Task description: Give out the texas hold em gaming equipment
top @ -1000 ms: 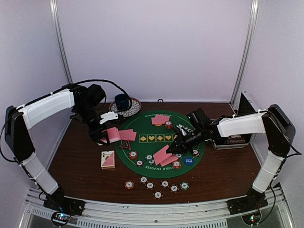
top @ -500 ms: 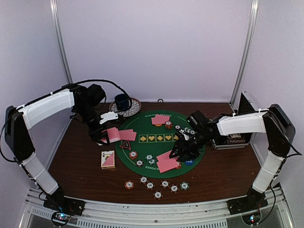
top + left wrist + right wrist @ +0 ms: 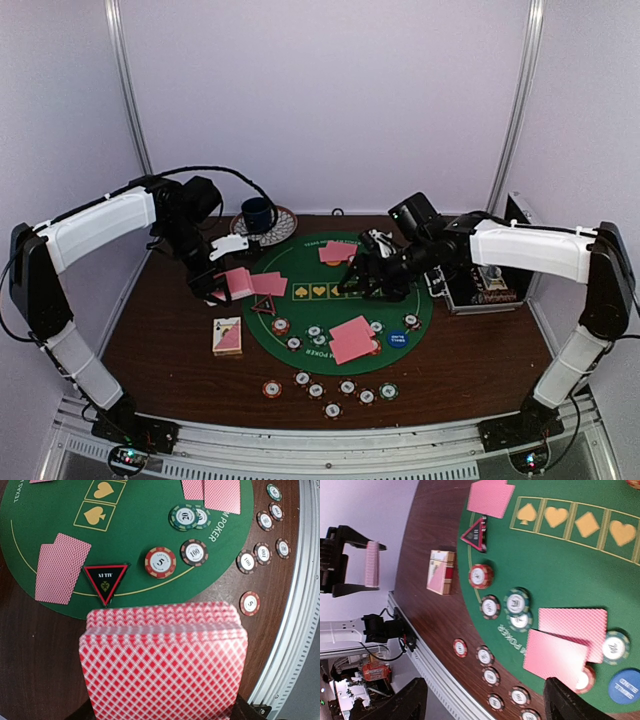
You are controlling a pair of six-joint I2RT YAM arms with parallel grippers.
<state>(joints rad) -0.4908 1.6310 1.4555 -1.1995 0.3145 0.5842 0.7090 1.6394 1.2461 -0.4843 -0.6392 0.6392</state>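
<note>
My left gripper (image 3: pixel 222 284) is shut on a deck of pink-backed cards (image 3: pixel 162 665) held above the wood, left of the green mat (image 3: pixel 300 320); the deck hides its fingers. My right gripper (image 3: pixel 366 276) hangs open and empty over the middle of the mat, its fingertips (image 3: pixel 395 705) wide apart. Two cards (image 3: pixel 350 338) (image 3: pixel 565 640) lie overlapped on the mat's near side. Another pair (image 3: pixel 60 567) lies at the mat's left edge beside the red-edged triangle marker (image 3: pixel 105 577). A third pair (image 3: pixel 338 252) lies at the far side.
A row of striped chips (image 3: pixel 330 390) sits on the wood near the front rail, with more chips (image 3: pixel 160 562) on the mat. A blue disc (image 3: pixel 627 686) lies near the front pair. A card box (image 3: pixel 228 336), a cup on a saucer (image 3: pixel 258 214) and a black case (image 3: pixel 490 285) stand around.
My right gripper opened, left a card on the mat's near side, and rose back toward the mat's middle. The left arm and its deck stayed still.
</note>
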